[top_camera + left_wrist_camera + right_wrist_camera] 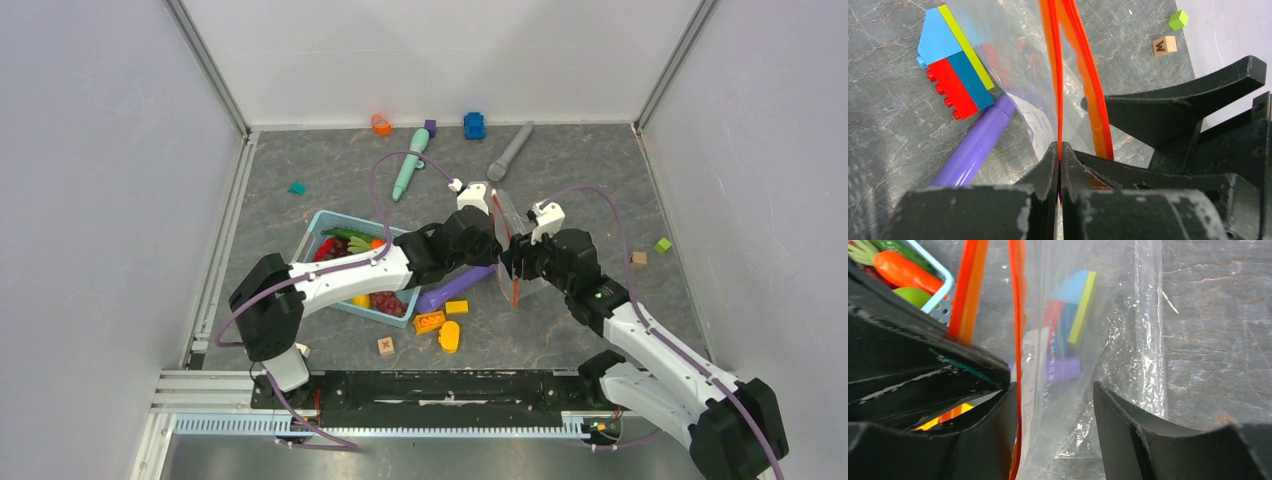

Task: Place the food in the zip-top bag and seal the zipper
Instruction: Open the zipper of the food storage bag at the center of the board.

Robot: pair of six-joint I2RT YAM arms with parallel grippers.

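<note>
Now your left tool (1059, 155) is pinched tight on one zipper (1053, 75) strip; your right tool (1054, 407) stands wide, zip-top bag (1128, 315) film between its jaws, food (903, 270) beyond it in the basket (948, 287).

Catching glare off thin, clear, crinkly plastic film on the zip-top bag (1133, 330), with a smooth, glossy orange-red plastic zipper (1054, 75) along its mouth. Matt black plastic on the left gripper (1059, 152), scuffed pale at the corners, and slick, shiny moulded plastic on the purple cylinder (973, 150) and the building blocks (955, 80). Towards the table's (600, 170) right edge, pale bare wood on a lettered cube (1164, 45), and underneath it all a matt, grey, stone-veined table top.
</note>
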